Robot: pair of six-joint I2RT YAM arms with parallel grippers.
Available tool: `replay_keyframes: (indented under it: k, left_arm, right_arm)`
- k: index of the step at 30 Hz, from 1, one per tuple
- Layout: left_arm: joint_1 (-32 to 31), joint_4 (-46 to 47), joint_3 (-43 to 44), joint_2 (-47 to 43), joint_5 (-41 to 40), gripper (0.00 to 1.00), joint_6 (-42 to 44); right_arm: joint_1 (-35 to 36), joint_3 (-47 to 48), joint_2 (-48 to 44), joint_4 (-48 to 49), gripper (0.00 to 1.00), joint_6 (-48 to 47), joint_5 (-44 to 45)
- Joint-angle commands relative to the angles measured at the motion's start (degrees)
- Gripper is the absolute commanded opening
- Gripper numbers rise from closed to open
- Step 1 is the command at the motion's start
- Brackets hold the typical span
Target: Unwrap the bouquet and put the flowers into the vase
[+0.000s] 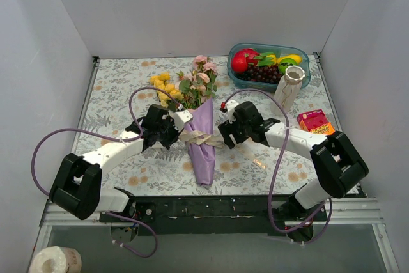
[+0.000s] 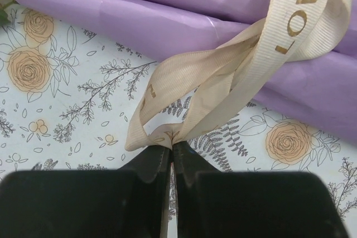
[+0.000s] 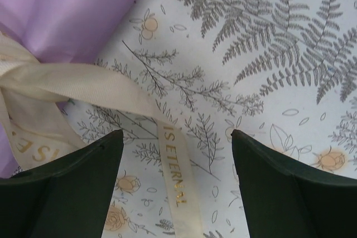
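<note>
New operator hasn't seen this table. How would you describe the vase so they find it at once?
At the far right of the table sits a blue fruit tub. The vase stands at its near right corner: white, ribbed, narrow-necked, unlike the squat orange box nearby.

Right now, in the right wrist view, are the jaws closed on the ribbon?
No, the right gripper has its jaws wide apart, and a tail of the ribbon lies loose between them.

The flower-printed counter (image 1: 121, 87) is carrying the bouquet (image 1: 203, 142), lying mid-frame, its cream ribbon (image 1: 198, 137) trailing onto the print. At the upper right the vase (image 1: 289, 87) is standing upright just beside a blue fruit tub (image 1: 305, 68); a small red box (image 1: 314, 121) is sitting just below.
</note>
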Motion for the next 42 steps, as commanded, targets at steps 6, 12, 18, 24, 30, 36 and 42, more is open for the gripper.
replay_keyframes:
  k: [6, 12, 18, 24, 30, 36, 42]
  left_arm:
    - [-0.33, -2.02, 2.09, -2.71, -1.45, 0.00, -0.75]
    - [-0.42, -2.19, 1.83, -2.88, -1.72, 0.00, -0.75]
    - [-0.33, -2.28, 2.62, -3.15, -1.72, 0.00, -1.10]
    - [-0.25, -4.47, 5.78, -5.17, -2.33, 0.00, -1.54]
    - [1.68, -8.08, 9.74, -9.12, -4.08, 0.00, -1.01]
    - [11.24, -9.84, 13.43, -10.44, -7.77, 0.00, 0.30]
    - [23.81, -10.36, 13.35, -12.46, -9.54, 0.00, 3.90]
  right_arm:
    - [1.53, 5.61, 7.86, 5.62, 0.81, -3.05, -3.92]
    - [2.85, 5.35, 10.42, 5.36, 0.51, -1.29, -4.89]
    - [3.47, 2.81, 6.83, 6.59, 0.14, -0.32, -4.02]
    - [3.73, 3.86, -0.98, 1.41, 0.01, 2.31, 5.29]
    - [3.64, 0.96, -15.47, -1.15, 0.01, 6.00, 17.16]
    - [3.73, 1.83, -22.71, -9.66, 0.01, 9.34, 24.80]
    - [3.73, 2.28, -26.40, -21.35, 0.01, 16.72, 37.64]
